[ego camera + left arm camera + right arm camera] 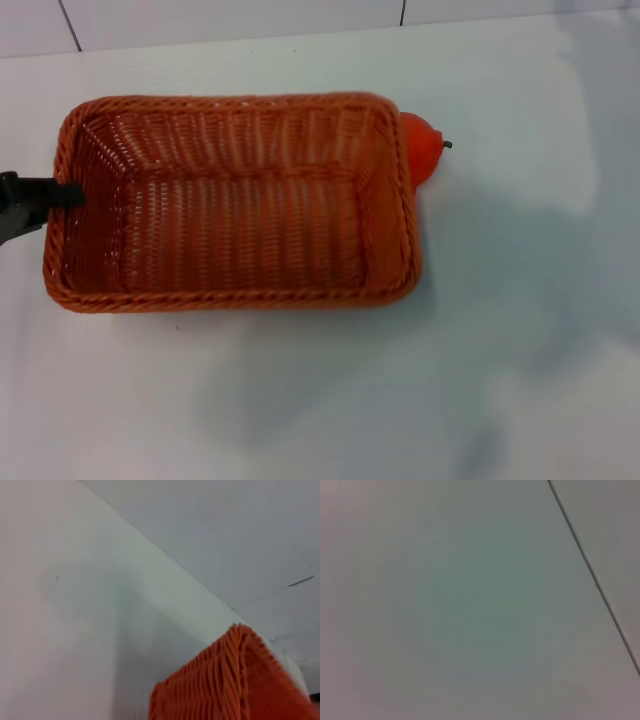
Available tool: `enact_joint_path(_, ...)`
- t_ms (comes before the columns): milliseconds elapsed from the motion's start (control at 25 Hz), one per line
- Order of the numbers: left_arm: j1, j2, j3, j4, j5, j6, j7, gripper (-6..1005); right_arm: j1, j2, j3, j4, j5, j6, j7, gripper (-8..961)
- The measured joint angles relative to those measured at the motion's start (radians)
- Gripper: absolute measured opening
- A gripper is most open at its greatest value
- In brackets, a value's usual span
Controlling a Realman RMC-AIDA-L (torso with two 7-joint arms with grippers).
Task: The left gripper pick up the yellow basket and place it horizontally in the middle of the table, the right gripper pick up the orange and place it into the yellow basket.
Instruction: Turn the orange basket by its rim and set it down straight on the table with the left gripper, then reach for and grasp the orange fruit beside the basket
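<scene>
Lying lengthwise near mid-counter (pixel 520 330), the orange-brown basket (pixel 235 200) appears placed; its left rim is met by the left end effector (pixel 45 197), grip state undeterminable. The orange (pixel 422 145) is seen touching the basket's outer right end, not yet loaded. The right end effector is not seen.

One woven basket (pixel 232 205), orange-brown and rectangular, lying on one white table (pixel 520 330). One orange (pixel 422 146), half hidden just beyond the basket's right end, with a single dark stem showing. One black gripper (pixel 45 197) in sight at the basket's left rim, and nothing inside the basket to count.
</scene>
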State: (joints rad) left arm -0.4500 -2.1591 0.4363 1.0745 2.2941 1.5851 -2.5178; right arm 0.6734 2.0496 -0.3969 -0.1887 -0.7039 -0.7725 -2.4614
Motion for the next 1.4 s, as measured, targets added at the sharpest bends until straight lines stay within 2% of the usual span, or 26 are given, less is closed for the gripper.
enact_joint_path(480,0.004,0.006,0.002,-0.04,-0.039,0.046,0.006,394,0.0,0.001,-0.001,0.0,0.002,-0.001,0.001,945)
enact_joint_path(720,0.025,0.015,-0.015,-0.049,-0.063,0.05,0.069,497,-0.004,0.004,-0.001,0.0,0.002,-0.034,0.007,944)
enact_joint_path(800,0.029,0.023,-0.016,-0.07,-0.073,0.04,0.096,506,-0.005,0.004,-0.003,0.0,0.001,-0.05,0.007,944)
enact_joint_path(960,0.03,0.052,-0.045,-0.154,-0.103,0.018,0.201,506,-0.008,0.002,-0.034,0.0,-0.004,-0.073,0.021,944)
enact_joint_path(1000,0.031,0.057,-0.06,-0.171,-0.117,0.015,0.24,506,-0.01,-0.002,-0.053,-0.001,-0.005,-0.079,0.036,944)
enact_joint_path(1040,0.032,0.061,-0.086,-0.187,-0.135,0.013,0.296,506,-0.017,-0.012,-0.121,-0.014,-0.007,-0.086,0.093,944)
enact_joint_path(1080,0.033,0.063,-0.111,-0.202,-0.151,0.009,0.35,506,-0.017,-0.012,-0.121,-0.014,-0.007,-0.086,0.093,944)
enact_joint_path(1200,0.036,0.065,-0.194,-0.262,-0.23,-0.016,0.56,506,-0.034,-0.035,-0.245,-0.056,-0.013,-0.088,0.196,944)
enact_joint_path(1320,0.036,0.054,-0.248,-0.333,-0.356,-0.046,0.781,507,-0.048,-0.07,-0.368,-0.122,-0.077,-0.093,0.321,944)
enact_joint_path(1360,0.037,0.043,-0.262,-0.358,-0.417,-0.06,0.865,507,-0.054,-0.086,-0.402,-0.154,-0.127,-0.1,0.372,944)
enact_joint_path(1400,0.037,0.043,-0.262,-0.358,-0.417,-0.06,0.865,507,-0.06,-0.102,-0.429,-0.186,-0.179,-0.111,0.425,944)
